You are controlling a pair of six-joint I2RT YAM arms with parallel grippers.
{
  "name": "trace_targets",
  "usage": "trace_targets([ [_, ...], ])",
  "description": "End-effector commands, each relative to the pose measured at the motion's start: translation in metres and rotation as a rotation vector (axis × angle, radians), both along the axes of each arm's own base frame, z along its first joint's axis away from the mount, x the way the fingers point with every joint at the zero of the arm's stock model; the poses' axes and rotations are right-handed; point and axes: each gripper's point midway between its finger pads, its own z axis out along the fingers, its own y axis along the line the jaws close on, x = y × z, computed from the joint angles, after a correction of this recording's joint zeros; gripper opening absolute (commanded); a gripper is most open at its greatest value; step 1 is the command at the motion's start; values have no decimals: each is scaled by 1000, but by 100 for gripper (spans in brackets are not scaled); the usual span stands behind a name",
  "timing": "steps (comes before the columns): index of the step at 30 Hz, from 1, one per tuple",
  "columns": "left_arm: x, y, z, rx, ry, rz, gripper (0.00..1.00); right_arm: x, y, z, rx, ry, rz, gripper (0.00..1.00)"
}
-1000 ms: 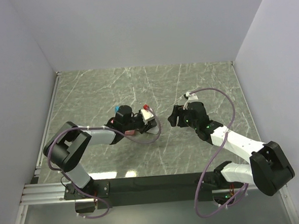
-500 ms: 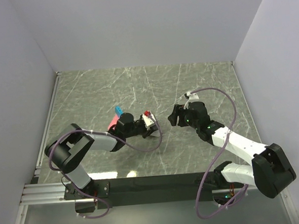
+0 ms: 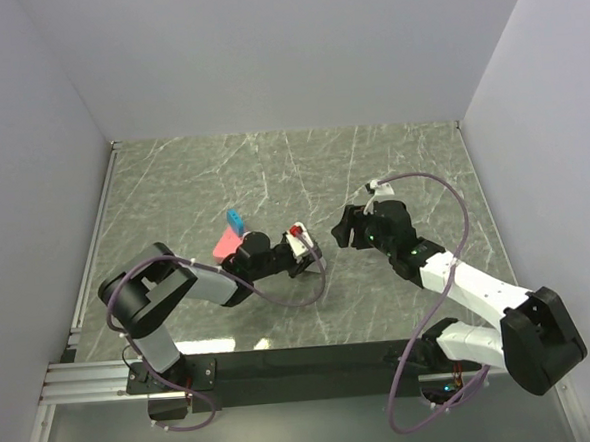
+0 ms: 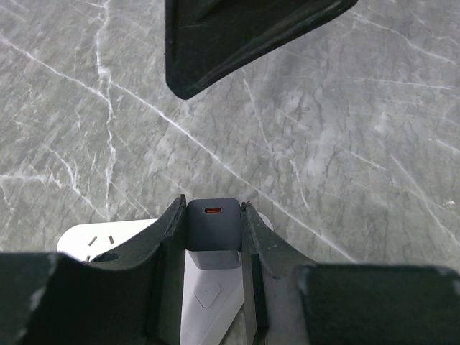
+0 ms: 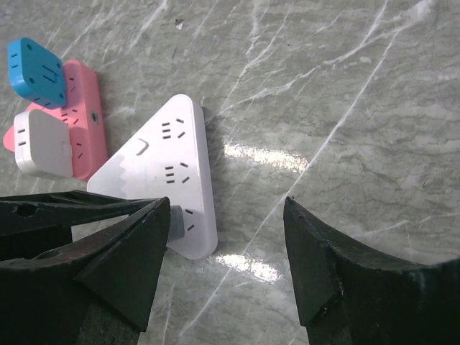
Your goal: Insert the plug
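Note:
My left gripper (image 4: 212, 210) is shut on a dark grey plug (image 4: 212, 224) that has a small orange port on its end. The plug stands on the face of a white triangular power strip (image 4: 205, 302), near one corner. Its prongs are hidden. In the right wrist view the strip (image 5: 162, 180) lies flat, and the plug (image 5: 177, 221) shows at its lower edge beside the left fingers (image 5: 72, 208). My right gripper (image 5: 226, 215) is open and empty, just right of the strip. In the top view the left gripper (image 3: 297, 249) covers the strip and the right gripper (image 3: 344, 228) faces it.
A pink power strip (image 3: 222, 245) lies left of the white one, with a blue plug (image 3: 236, 222) in its far end. In the right wrist view a white plug (image 5: 43, 144) also sits on the pink strip (image 5: 80, 108). Purple cables trail from both arms.
My left arm has moved slightly toward the near side, uncovering more of the pink strip and blue plug. Its gripper has moved slightly right and nearer. The right arm has barely moved.

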Motion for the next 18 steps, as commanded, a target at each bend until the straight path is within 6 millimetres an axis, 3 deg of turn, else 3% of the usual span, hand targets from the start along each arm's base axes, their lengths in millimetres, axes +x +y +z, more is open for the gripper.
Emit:
trace_targets([
  [1, -38, 24, -82, 208, 246, -3, 1, 6, 4, 26, 38, -78, 0, 71],
  [11, -58, 19, -116, 292, 315, -7, 1, 3, 1, 33, 55, -100, -5, 71],
  [18, -70, 22, -116, 253, 322, 17, 1, 2, 0, 35, 60, -108, -9, 71],
])
